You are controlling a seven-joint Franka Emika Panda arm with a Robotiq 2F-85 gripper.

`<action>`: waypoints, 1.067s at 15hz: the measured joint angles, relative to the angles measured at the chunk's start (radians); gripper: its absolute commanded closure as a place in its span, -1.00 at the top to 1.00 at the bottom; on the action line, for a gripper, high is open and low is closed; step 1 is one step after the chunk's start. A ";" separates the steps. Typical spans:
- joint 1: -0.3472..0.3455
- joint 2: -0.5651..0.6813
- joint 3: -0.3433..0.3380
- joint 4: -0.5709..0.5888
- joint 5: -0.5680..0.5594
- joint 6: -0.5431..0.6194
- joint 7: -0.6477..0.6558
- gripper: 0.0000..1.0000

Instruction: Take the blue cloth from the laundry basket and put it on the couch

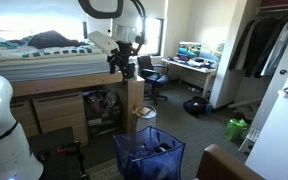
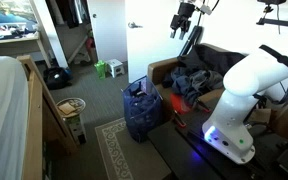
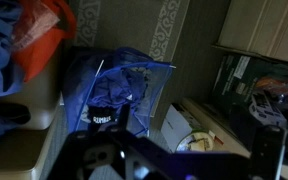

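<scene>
The laundry basket (image 1: 134,160) is a blue mesh box on the floor beside the couch (image 1: 229,165). It shows in both exterior views (image 2: 141,118) and in the wrist view (image 3: 154,75). The blue cloth (image 3: 119,95) lies crumpled inside it, also seen in an exterior view (image 1: 152,150). My gripper (image 1: 124,64) hangs high above the basket, well clear of it, and looks open and empty (image 2: 181,24). In the wrist view its fingers are only dark shapes at the bottom edge. The couch (image 2: 162,70) is brown.
A pile of clothes with an orange piece (image 2: 189,85) lies on the couch. A wooden loft bed (image 1: 44,85) stands beside the basket, with a small bin (image 2: 72,107) next to it. A green bundle (image 1: 236,128), a black bag (image 1: 194,105) and a desk with a chair (image 1: 152,72) stand further off.
</scene>
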 measured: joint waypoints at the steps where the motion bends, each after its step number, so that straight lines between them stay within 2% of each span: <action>1: 0.000 0.000 0.000 0.000 0.000 0.000 0.000 1.00; 10: -0.001 0.011 0.012 0.000 0.010 0.000 -0.002 1.00; 16: 0.040 0.137 0.070 0.029 0.108 0.004 -0.067 1.00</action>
